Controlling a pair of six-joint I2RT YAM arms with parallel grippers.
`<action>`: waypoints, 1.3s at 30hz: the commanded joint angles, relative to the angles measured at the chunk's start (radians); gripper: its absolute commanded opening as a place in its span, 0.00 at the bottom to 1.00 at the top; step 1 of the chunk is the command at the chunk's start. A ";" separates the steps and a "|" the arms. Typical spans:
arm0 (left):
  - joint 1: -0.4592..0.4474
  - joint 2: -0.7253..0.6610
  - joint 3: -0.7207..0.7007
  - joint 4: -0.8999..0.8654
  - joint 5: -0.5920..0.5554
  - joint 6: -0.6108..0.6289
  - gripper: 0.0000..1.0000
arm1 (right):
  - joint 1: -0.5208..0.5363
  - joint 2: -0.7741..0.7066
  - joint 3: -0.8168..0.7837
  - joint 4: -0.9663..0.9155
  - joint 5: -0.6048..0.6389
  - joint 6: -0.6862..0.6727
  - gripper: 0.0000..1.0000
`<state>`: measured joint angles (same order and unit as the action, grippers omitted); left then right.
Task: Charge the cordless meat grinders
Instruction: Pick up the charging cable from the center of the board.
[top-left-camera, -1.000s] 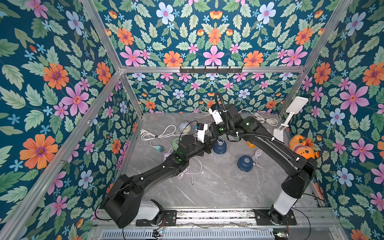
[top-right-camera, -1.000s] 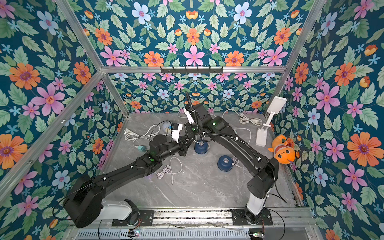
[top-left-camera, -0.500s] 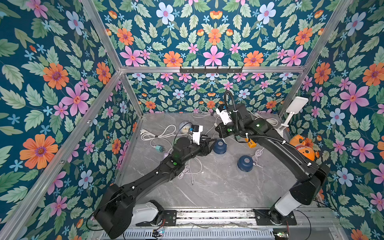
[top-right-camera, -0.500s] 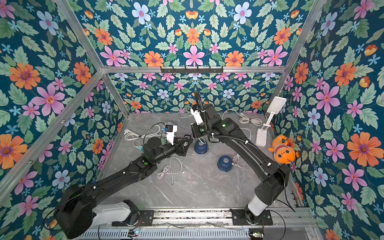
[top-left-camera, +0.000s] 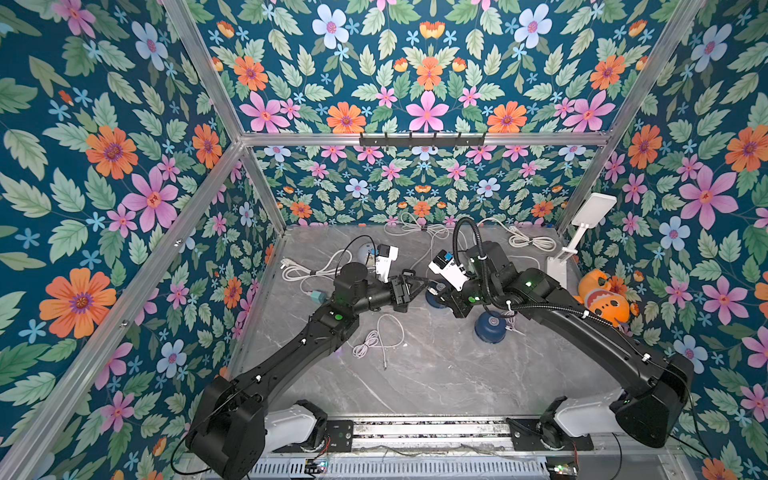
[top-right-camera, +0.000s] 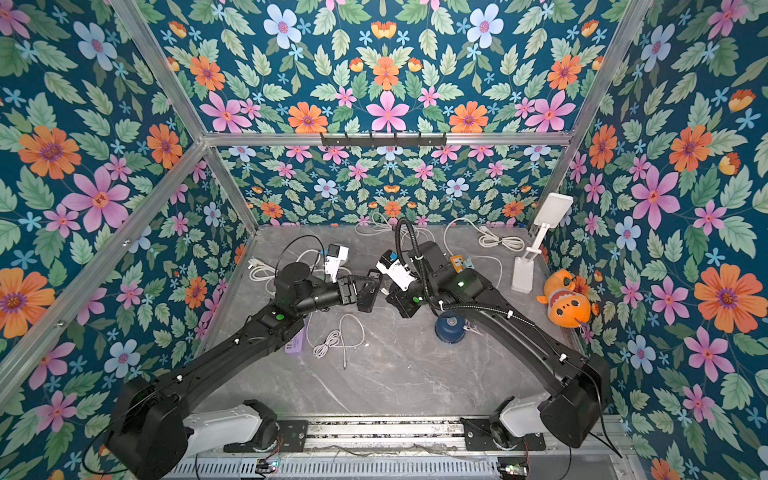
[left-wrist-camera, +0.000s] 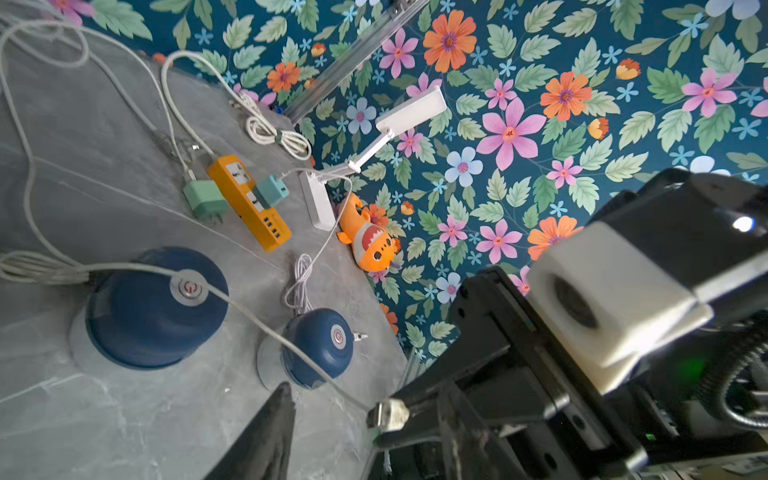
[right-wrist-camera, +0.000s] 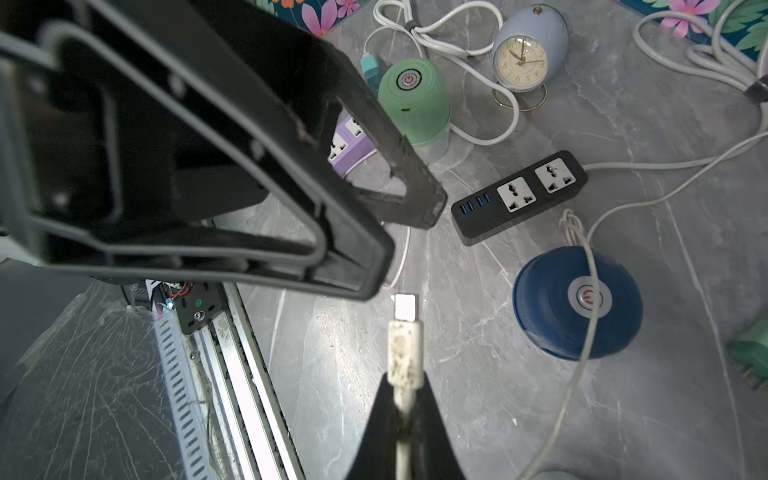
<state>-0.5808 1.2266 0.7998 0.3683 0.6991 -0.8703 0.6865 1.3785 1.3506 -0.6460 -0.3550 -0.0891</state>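
Note:
My right gripper is shut on a white USB plug, whose cable trails back over a navy cordless meat grinder. My left gripper faces it just in front of the plug, open, with nothing between its fingers. In both top views the two grippers meet tip to tip above the table's middle. Two navy grinders stand upright below them, the nearer one by the right forearm. A mint green grinder stands behind the left gripper.
An orange power strip holds a teal charger. A black power strip and a purple one lie near the green grinder, next to a pale blue alarm clock. White lamp, orange plush toy, coiled cable.
My left gripper has gone from shut to open and drawn slightly left. The right wrist has come forward from the back, still shut on the plug.

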 joint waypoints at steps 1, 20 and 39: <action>-0.001 0.007 -0.028 0.065 0.087 -0.091 0.50 | 0.004 -0.006 -0.002 0.046 -0.022 -0.026 0.00; -0.013 0.062 -0.015 0.174 0.140 -0.184 0.22 | 0.013 0.030 0.024 0.006 -0.021 -0.038 0.00; -0.016 0.027 0.015 -0.041 -0.010 -0.111 0.00 | 0.019 -0.026 0.004 -0.049 0.172 0.056 0.38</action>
<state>-0.5976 1.2594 0.8070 0.3664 0.7437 -1.0046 0.7025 1.3632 1.3598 -0.6754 -0.2119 -0.0700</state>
